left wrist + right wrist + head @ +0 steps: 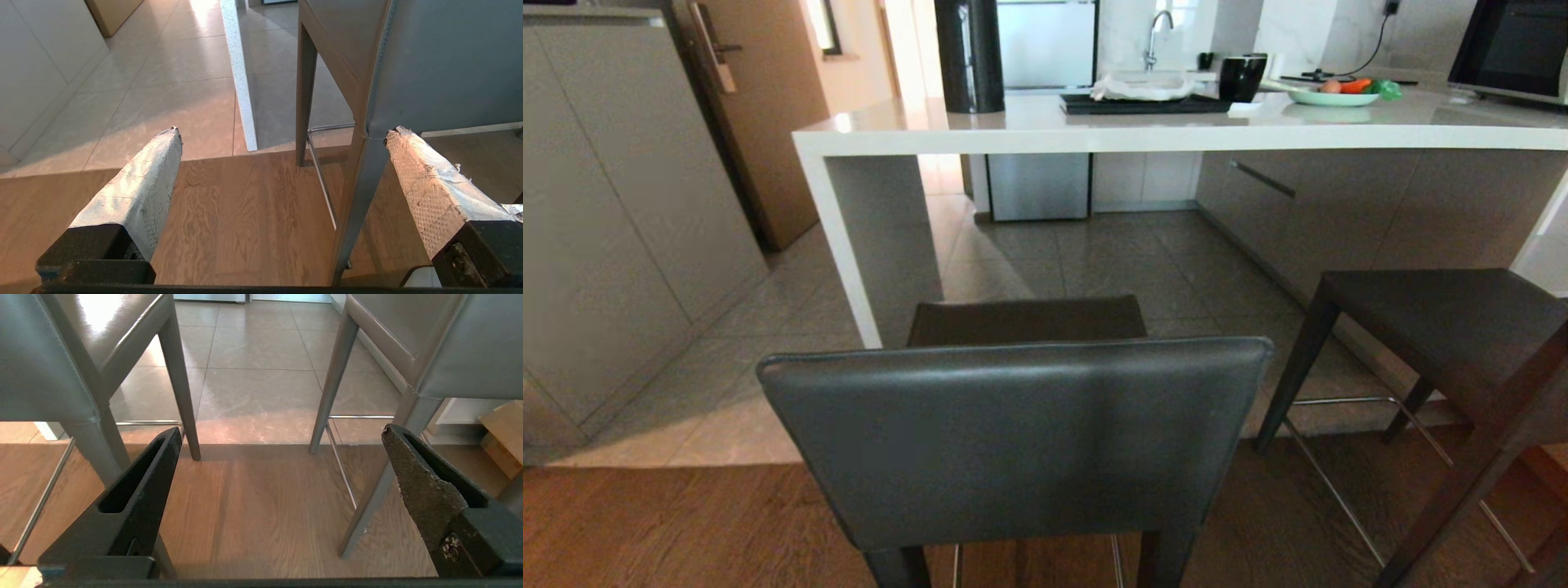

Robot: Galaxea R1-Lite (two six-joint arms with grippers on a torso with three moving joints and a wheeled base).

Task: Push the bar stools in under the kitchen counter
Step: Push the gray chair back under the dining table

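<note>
Two bar stools stand where the wooden floor meets the tiles, facing the kitchen counter (1176, 135). The near stool (1013, 433) shows its grey leather backrest, its seat short of the counter's slab leg (870, 245). The second stool (1445, 327) stands to the right, its seat outside the counter edge. Neither gripper shows in the head view. My left gripper (284, 130) hangs open and low behind the near stool's left rear leg (359, 196), holding nothing. My right gripper (281, 430) is open and empty, looking between the near stool (36, 367) and the second stool (470, 355).
Grey cabinets (621, 229) and a door (760, 106) are on the left. On the counter sit a black cylinder (969, 53), a tray (1143, 104), a mug (1241, 77) and a plate of vegetables (1335, 96). A wooden box (504, 433) lies beyond the second stool.
</note>
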